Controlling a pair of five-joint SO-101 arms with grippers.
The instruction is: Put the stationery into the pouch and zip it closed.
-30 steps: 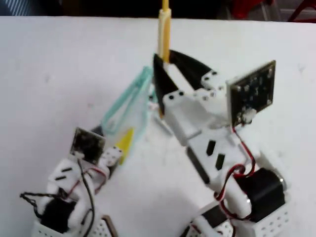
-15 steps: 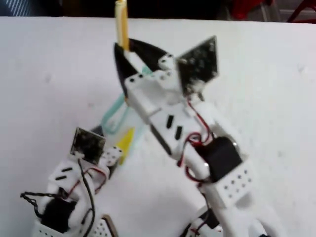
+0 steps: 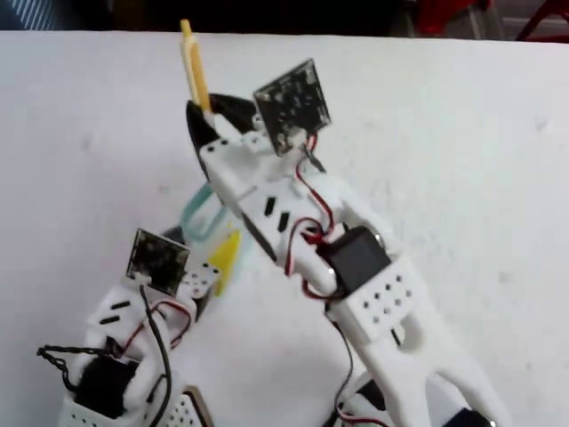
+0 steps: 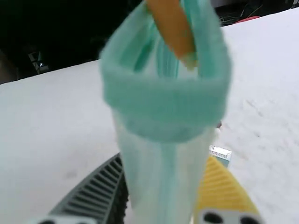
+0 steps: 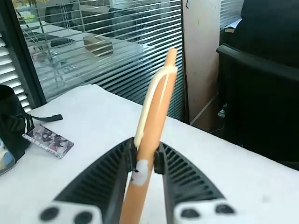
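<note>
1. Right claw (image 5: 145, 151) is pinching an orange pen (image 5: 156, 102). Both ribbed black fingers (image 5: 105, 179) press against the barrel low down, and most of the pen sticks out past the tips, tilted a little to one side.
2. From the high view, the right claw (image 3: 206, 116) hangs over the table (image 3: 444, 133) with the pen (image 3: 193, 58) poking out beyond it, away from the arm's base.
3. Left claw (image 4: 166, 161) grips the pouch (image 4: 163, 98). A grey ribbed finger (image 4: 100, 196) is on one side and a yellow finger (image 4: 219, 191) on the other, with the clear body of the pouch squeezed between them.
4. The pouch stands up out of the left claw with its teal-edged mouth held open at the far end from the fingers.
5. The pen's lower end (image 4: 175, 28) sits right at that open mouth. How far it has gone in is hard to tell.
6. In the high view the left claw (image 3: 213, 262) is near the right claw, on the side toward the arms' bases. The pouch (image 3: 200, 213) lies between the two claws, partly under the right arm.
7. Just beside the tip of the yellow finger sits a small white-and-teal tab (image 4: 219, 153), and any marking on it is too small to read.
8. Out past the right claw's tips, off to one side, a printed card (image 5: 48, 140) lies on the table next to a black bag (image 5: 11, 121). The card's print can't be made out from here.
9. Beyond the table are window blinds (image 5: 103, 42) and a dark chair (image 5: 261, 93).
</note>
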